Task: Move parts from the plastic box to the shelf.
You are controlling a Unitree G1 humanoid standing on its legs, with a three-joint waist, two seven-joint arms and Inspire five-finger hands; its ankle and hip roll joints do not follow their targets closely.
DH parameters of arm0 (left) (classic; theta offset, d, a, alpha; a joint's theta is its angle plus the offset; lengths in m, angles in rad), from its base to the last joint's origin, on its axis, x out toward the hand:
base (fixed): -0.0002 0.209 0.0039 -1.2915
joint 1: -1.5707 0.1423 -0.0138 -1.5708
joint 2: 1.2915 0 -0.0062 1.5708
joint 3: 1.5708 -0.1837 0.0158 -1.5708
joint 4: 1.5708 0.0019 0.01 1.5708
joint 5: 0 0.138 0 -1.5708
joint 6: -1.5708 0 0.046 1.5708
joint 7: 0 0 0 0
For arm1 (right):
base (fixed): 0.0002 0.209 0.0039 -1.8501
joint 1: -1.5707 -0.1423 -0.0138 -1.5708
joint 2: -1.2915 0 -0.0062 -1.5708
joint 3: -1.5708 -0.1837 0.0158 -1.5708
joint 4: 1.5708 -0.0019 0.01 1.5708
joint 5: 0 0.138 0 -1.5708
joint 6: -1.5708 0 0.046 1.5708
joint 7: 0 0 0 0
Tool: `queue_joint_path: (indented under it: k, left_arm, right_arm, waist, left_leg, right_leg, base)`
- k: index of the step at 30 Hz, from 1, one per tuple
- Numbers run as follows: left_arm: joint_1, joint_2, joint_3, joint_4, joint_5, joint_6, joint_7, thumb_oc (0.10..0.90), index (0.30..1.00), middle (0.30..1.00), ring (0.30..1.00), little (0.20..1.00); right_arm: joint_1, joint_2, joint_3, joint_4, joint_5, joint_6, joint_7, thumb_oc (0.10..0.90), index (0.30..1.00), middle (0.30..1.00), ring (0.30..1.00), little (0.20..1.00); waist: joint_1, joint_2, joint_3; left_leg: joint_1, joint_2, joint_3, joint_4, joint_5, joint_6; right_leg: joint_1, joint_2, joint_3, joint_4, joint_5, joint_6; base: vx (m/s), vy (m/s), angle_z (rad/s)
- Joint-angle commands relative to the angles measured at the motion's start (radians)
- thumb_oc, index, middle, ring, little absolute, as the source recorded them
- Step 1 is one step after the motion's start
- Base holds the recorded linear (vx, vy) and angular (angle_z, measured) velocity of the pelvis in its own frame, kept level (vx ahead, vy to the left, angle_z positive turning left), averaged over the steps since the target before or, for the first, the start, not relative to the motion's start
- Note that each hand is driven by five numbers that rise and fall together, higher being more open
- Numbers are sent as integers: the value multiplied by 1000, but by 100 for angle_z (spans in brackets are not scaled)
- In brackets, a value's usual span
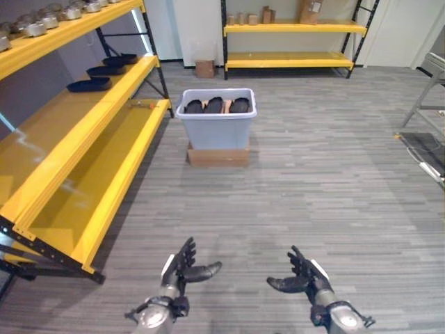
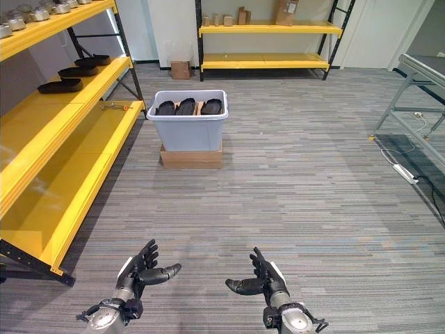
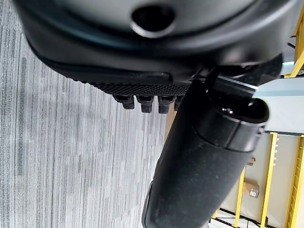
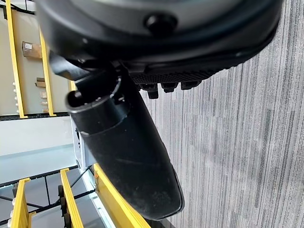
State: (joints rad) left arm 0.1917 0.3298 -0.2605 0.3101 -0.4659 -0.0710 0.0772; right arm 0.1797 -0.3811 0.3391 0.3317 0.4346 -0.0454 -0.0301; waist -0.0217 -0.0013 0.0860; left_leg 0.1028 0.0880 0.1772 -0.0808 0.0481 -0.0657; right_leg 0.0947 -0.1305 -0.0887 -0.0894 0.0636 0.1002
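We list: yellow shelf [image 1: 83,139] at left; grey plastic box [image 1: 217,125] on cardboard, well ahead, holding dark parts [image 1: 215,106]; left hand [image 1: 182,268] and right hand [image 1: 300,277] — both spread, empty — approach pending, then reach.

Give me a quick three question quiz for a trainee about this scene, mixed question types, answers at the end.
1. True or false: the left hand holds a part.
2. The dark parts in the plastic box number: A) one B) three C) six
3. What does the plastic box stand on?

Key
1. False; both it and the right hand are open and empty.
2. B
3. A flat cardboard box on the floor, beside the yellow shelf.
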Motion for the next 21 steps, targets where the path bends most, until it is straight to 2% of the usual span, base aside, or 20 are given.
queue_joint_path:
  k: [1, 21]
  left_arm:
    - [-96, 16, 38, -16, -1, -96, -5, 900, 1000, 1000, 1000, 1000]
    - [-89, 12, 37, -16, -25, -84, -11, 900, 1000, 1000, 1000, 1000]
  right_arm:
    - [-68, -9, -32, -67, 16, -90, 5, 900, 1000, 1000, 1000, 1000]
    - [-67, -7, -33, -70, 9, -83, 4, 900, 1000, 1000, 1000, 1000]
  waist:
    - [22, -17, -37]
    - [21, -16, -37]
  left_leg:
    - [-15, 43, -18, -6, -11, -15]
    - [-7, 40, -16, -6, -18, -13]
  right_leg:
    - [-23, -53, -25, 2, 2, 48]
    - [-18, -54, -23, 2, 0, 46]
  base:
    - [0, 0, 0]
    - [0, 0, 0]
